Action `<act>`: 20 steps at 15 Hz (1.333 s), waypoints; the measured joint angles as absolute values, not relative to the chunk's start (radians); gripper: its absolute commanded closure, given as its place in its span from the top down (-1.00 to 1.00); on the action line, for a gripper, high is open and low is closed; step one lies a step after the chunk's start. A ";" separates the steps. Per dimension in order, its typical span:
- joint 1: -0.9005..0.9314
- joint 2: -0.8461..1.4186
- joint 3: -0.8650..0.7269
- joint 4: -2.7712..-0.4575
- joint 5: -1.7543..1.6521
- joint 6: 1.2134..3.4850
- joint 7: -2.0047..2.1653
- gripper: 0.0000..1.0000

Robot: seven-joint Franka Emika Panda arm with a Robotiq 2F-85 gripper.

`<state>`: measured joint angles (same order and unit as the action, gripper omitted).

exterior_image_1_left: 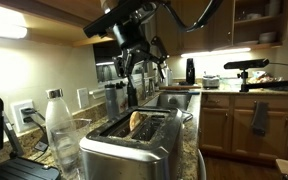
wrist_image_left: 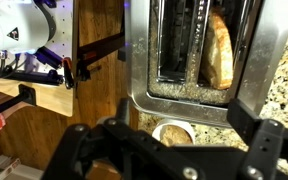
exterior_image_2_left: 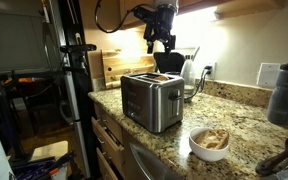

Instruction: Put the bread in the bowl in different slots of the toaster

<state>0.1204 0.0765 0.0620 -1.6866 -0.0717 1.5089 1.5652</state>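
The brushed steel toaster [exterior_image_1_left: 134, 145] stands on the granite counter and shows in both exterior views [exterior_image_2_left: 152, 100]. In the wrist view [wrist_image_left: 144, 60] its two long slots face me. One tan bread slice [wrist_image_left: 219, 50] stands in the right-hand slot and pokes out in an exterior view [exterior_image_1_left: 137, 122]. The other slot [wrist_image_left: 174, 40] is empty. A white bowl [exterior_image_2_left: 210, 143] with bread [wrist_image_left: 174, 133] in it sits on the counter beside the toaster. My gripper [exterior_image_2_left: 162, 42] hangs open and empty well above the toaster [exterior_image_1_left: 136, 65], its fingers spread wide in the wrist view [wrist_image_left: 184, 145].
A clear plastic bottle with a silver cap [exterior_image_1_left: 59, 125] stands close beside the toaster. A wooden cutting board [exterior_image_2_left: 114, 68] leans behind it. A clear pitcher [exterior_image_2_left: 189, 75] and a grey bottle [exterior_image_2_left: 284, 95] stand by the wall. The counter edge drops to wooden drawers [exterior_image_2_left: 109, 140].
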 measured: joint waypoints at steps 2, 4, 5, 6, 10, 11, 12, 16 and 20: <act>0.103 0.059 0.050 -1.710 -0.074 1.511 1.553 1.00; 0.088 0.045 0.043 -1.729 -0.084 1.521 1.514 1.00; 0.085 0.038 0.041 -1.735 -0.085 1.524 1.506 1.00; 0.084 0.034 0.041 -1.740 -0.086 1.525 1.503 1.00; 0.084 0.031 0.043 -1.744 -0.086 1.526 1.502 1.00; 0.084 0.031 0.043 -1.744 -0.086 1.526 1.502 1.00; 0.084 0.031 0.043 -1.745 -0.086 1.526 1.501 1.00; 0.084 0.035 0.043 -1.742 -0.086 1.526 1.501 1.00; 0.073 0.048 0.036 -1.737 -0.085 1.531 1.512 1.00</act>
<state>0.0725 0.0480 0.0364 -1.7368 -0.0850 1.5308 1.5118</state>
